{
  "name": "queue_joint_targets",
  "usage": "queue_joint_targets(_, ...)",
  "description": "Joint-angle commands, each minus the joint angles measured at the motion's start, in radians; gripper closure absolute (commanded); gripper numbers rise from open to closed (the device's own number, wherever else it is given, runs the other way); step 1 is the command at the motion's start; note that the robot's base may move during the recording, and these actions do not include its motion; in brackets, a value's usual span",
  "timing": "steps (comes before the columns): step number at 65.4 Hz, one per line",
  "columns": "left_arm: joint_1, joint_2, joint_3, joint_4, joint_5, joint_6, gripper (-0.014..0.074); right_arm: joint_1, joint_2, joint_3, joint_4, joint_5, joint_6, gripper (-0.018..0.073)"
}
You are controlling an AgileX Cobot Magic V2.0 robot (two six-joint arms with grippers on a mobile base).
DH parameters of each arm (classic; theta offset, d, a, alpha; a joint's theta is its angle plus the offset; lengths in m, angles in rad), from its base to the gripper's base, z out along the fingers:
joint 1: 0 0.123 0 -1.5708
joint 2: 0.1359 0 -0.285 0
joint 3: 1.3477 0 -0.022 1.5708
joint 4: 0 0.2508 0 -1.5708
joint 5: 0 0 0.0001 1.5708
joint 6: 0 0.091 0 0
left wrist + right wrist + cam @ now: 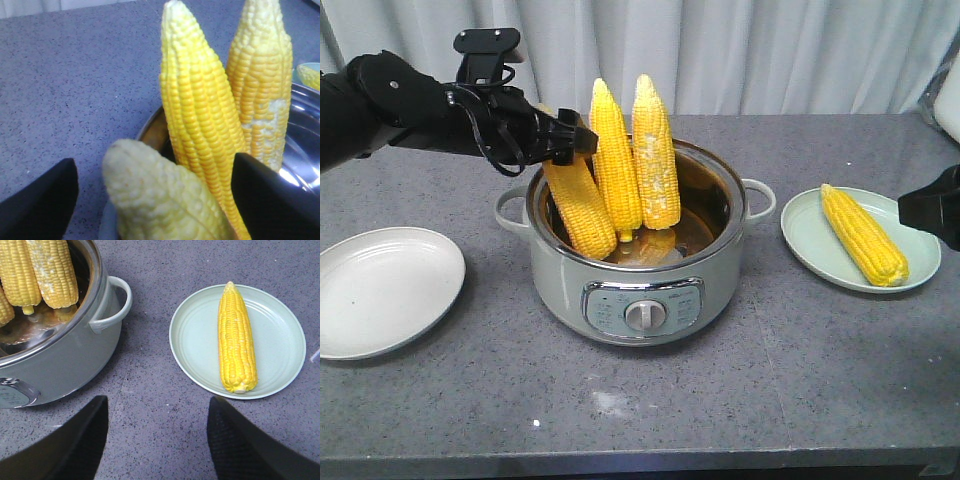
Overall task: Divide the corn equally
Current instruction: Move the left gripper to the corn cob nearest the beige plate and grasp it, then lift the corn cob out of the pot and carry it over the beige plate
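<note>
**A:** Closest to the left wrist lens sits the pale tip of the leftmost cob point(150, 190), with the left gripper point(155, 167) set around it.

**B:** Clamped?

**A:** Not by the look of it. Its jaws stand apart. One dark finger point(40, 200) shows a strip of grey table point(75, 75) between itself and the kernels. The other is close on the far side, and I cannot tell whether it touches.

**B:** And the other cobs?

**A:** Three stand tip-up in the electric pot point(650, 290), leaning on its rim: that leftmost one, a middle cob point(616, 160) and a cob with whitish patches point(657, 160). The fourth cob point(865, 235) lies flat on the green plate point(800, 225) at the right. The white plate point(380, 290) at the left holds none.

**B:** Which step is this, then?

**A:** I judge it the pick of a cob meant for the white plate. An even split would be two per plate, so one of four looks placed.

**B:** Right arm?

**A:** The right gripper point(157, 405) hangs over the table at the right of the green plate, jaws wide and holding nothing.

**B:** What does the next move call for?

**A:** Closing squarely on that tapered tip without catching the middle cob just beside it, then lifting high enough to clear the rim. A narrow tip could slip, so a lower hold may serve better.
</note>
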Motion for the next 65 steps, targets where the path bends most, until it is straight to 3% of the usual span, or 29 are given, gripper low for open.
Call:
queue_joint_targets(1, -0.007, -0.047, -0.035, -0.063, -0.041, 0.029, 0.0005, -0.001, -0.016, -0.024, 0.012, -0.049, -0.010, 0.0143)
queue_joint_targets(15, -0.007, -0.047, -0.035, -0.139, -0.016, 0.134, 0.0078, -0.001, -0.016, -0.024, 0.012, -0.049, -0.010, 0.0143)
queue_joint_targets(39, -0.007, -0.049, -0.035, -0.168, 0.001, 0.174, 0.0386, -0.001, -0.016, -0.024, 0.012, -0.049, -0.010, 0.0143)
queue_joint_targets(65, -0.007, -0.136, -0.035, -0.184, -0.010, 0.175, 0.0409, -0.001, -0.016, -0.024, 0.012, -0.047, -0.010, 0.0143)
